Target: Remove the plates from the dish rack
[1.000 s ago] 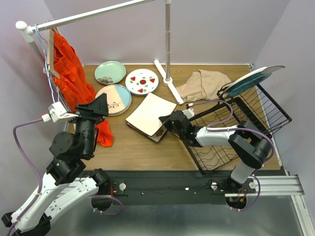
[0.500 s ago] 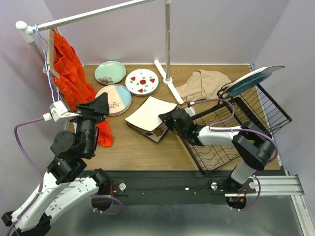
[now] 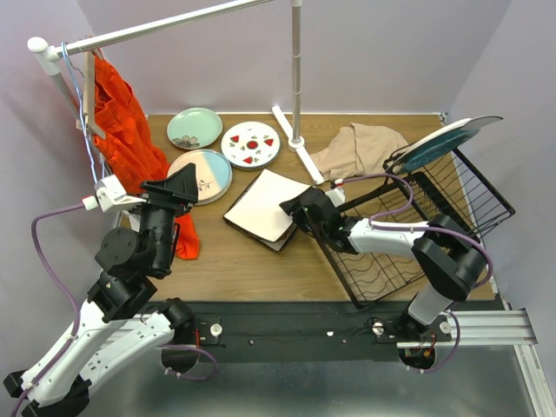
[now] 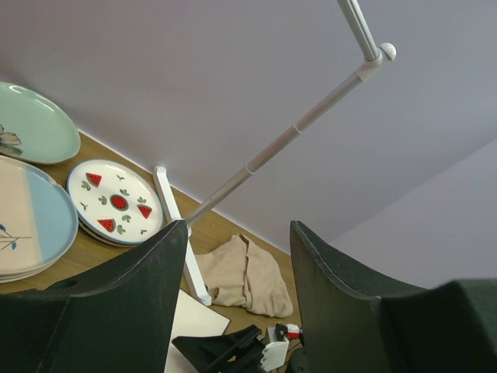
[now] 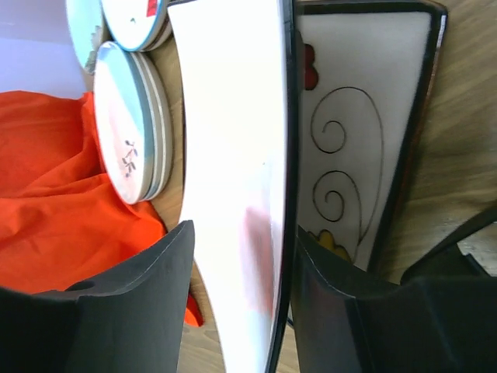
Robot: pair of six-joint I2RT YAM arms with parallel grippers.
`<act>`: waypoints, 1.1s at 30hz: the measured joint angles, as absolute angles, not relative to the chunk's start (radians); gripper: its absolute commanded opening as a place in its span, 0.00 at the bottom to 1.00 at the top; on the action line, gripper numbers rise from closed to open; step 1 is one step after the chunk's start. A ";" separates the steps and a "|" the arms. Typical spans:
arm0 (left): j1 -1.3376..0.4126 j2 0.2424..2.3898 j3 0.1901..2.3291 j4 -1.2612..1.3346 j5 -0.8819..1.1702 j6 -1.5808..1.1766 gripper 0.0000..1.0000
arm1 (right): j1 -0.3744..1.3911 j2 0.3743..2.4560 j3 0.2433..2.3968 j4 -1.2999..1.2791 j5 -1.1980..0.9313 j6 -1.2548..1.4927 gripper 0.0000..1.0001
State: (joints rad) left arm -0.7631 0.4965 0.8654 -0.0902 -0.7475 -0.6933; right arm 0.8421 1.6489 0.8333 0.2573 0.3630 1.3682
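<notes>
Reaching over from the dish rack (image 3: 473, 204) on the right, the right gripper (image 3: 292, 208) sits at the near-right edge of a white square plate (image 3: 261, 207) in the middle of the worktop (image 3: 252, 269). From the wrist view, its jaws stand parted on either side of that plate's rim, wider than the rim is thick. From this grazing angle I cannot say whether either pad touches it. The white plate lies on top of a second square plate (image 5: 353, 132), dark-rimmed and painted with thin black swirls and bits of red and yellow flower.

The left gripper (image 3: 178, 185) hangs raised over the left side of the worktop, its jaws apart with nothing between them, aimed toward the back wall.

Left of the square pair, a pink-and-blue plate (image 3: 201, 174) with a fine sprig drawn on it tops a small stack of round plates. Behind it lies a pale green plate (image 3: 195, 128), and just beside that a watermelon plate (image 3: 251, 143), white with red slices. A teal plate (image 3: 447, 141) leans at the far end of the rack, its rim above the wires.

A beige cloth (image 3: 356, 148) lies crumpled between the rack and the foot of the clothes rail (image 3: 296, 69). An orange garment (image 3: 130, 139) hangs from the rail at the left.
</notes>
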 measured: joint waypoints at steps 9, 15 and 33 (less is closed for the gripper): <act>-0.763 0.496 0.860 -0.083 -0.746 -0.701 0.64 | 0.842 1.649 0.889 0.120 0.386 1.369 0.59; -0.763 0.497 0.856 -0.081 -0.746 -0.702 0.64 | 0.842 1.649 0.928 0.033 0.409 1.369 0.60; -0.763 0.497 0.842 -0.069 -0.739 -0.705 0.64 | 0.836 1.678 1.030 -0.178 0.418 1.369 0.60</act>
State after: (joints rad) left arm -0.7631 0.4969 0.8425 -0.0689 -0.7391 -0.7048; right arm 0.8356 1.6783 1.0298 -0.1780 0.4175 1.3693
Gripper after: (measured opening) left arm 0.640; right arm 0.602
